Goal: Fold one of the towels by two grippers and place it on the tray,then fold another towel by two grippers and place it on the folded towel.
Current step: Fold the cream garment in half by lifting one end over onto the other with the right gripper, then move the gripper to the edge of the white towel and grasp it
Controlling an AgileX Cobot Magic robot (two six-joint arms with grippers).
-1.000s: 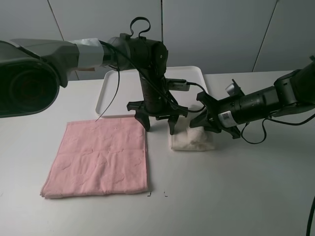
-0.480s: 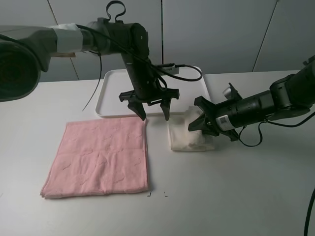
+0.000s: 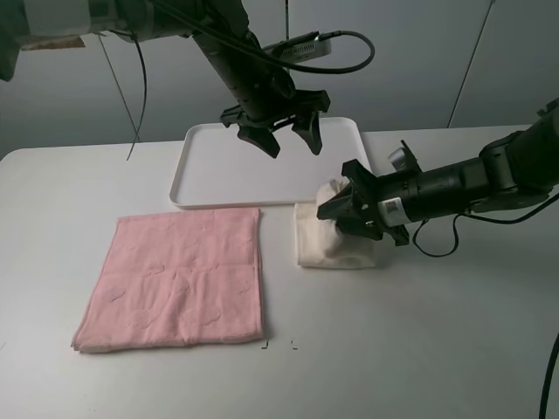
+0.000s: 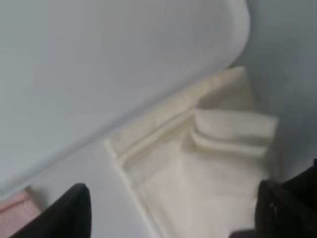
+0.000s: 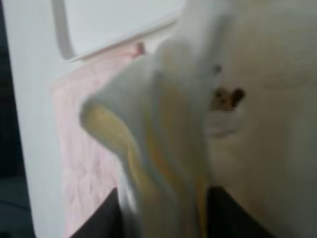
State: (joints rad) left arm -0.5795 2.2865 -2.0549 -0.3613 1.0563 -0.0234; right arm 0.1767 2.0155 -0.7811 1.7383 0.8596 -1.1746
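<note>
Exterior high view, left to right.

Student: What is marked?

Robot: (a) pink towel [image 3: 175,279], flat and unfolded on the table [image 3: 419,349]; (b) tray [image 3: 210,175], white, behind both towels; (c) my left gripper [image 3: 292,144], fingers spread, hanging above the tray and holding nothing; (d) cream towel [image 3: 336,251], folded, on the table just beside the tray's near corner, not yet on it; (e) my right gripper [image 3: 349,214], pinching a raised edge of that towel.

Student: How will (d) handle?

Robot: I judge it light, soft and limp. It should sag, and may unfold, if carried by one edge. Right wrist view shows several layers bunched between my jaws, so the pinch seems to catch the stack. I would take the opposite edge with my left gripper, through all layers.
</note>
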